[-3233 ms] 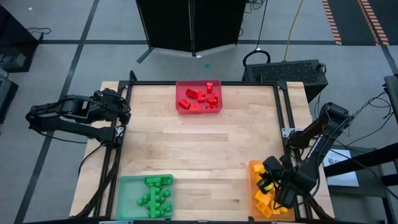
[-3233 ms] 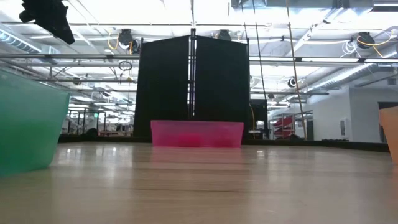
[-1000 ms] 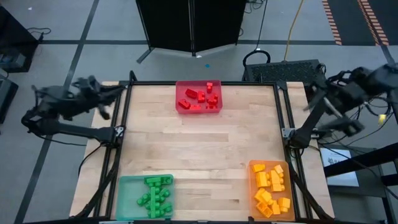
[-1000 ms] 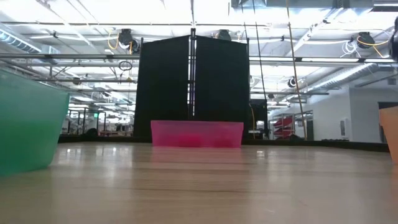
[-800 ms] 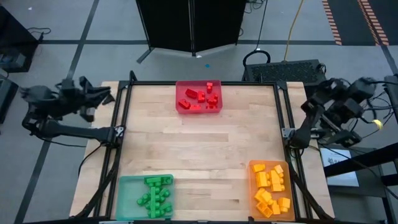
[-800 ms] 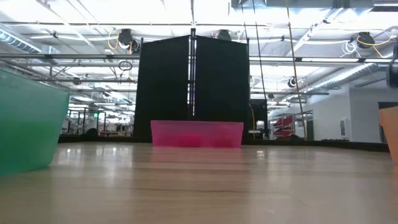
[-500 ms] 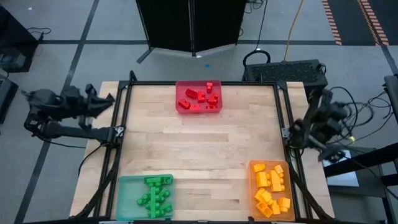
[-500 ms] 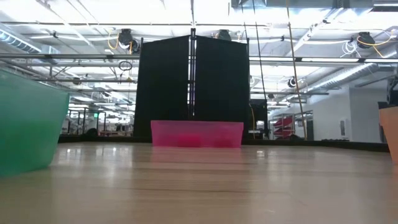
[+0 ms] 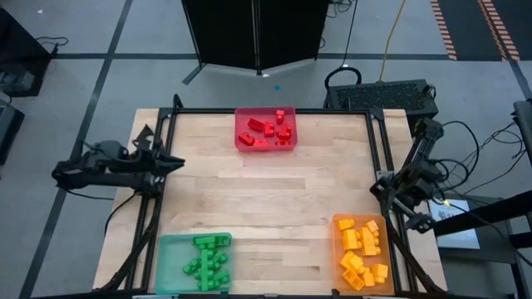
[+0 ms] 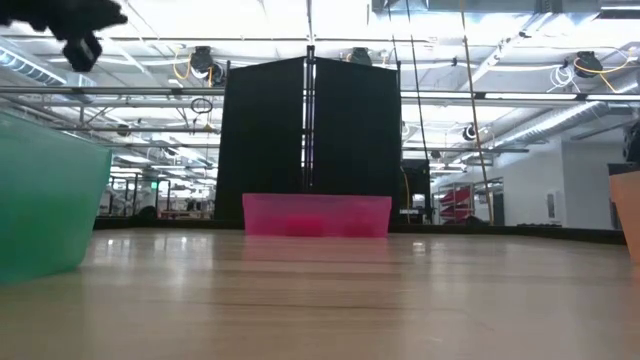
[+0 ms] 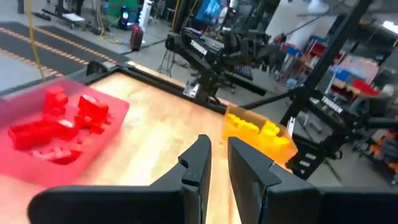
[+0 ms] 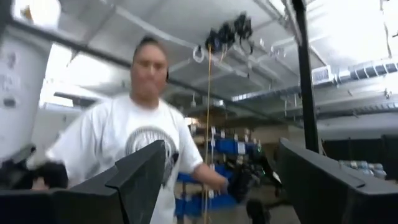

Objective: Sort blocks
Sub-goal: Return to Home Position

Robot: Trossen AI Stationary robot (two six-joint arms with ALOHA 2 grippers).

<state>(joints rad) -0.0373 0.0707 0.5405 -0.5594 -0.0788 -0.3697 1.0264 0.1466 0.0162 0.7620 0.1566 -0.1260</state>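
The blocks lie sorted by colour in three trays. Red blocks point(image 9: 268, 129) sit in the red tray point(image 9: 241, 141) at the far edge. Green blocks point(image 9: 208, 264) fill the green tray point(image 9: 170, 257) at the near left. Yellow-orange blocks point(image 9: 363, 249) lie in the orange tray point(image 9: 340, 224) at the near right. My left gripper point(image 9: 176, 161) hangs over the table's left edge, nearly shut and holding nothing point(image 11: 216, 149). My right arm point(image 9: 413, 178) is folded at the table's right edge. Its gripper point(image 12: 217, 165) is open with nothing between its fingers and points into the room.
A person in a white T-shirt point(image 12: 143, 143) stands in the room beyond my right gripper. A black frame point(image 9: 270, 110) runs round the wooden table top point(image 9: 274, 199). A dark screen point(image 10: 312, 140) stands behind the far edge.
Both arms have risen. My left gripper has gone toward the near edge and the table's left rail. My right arm has pulled up and back toward the table's right rail. The blocks and trays have not moved.
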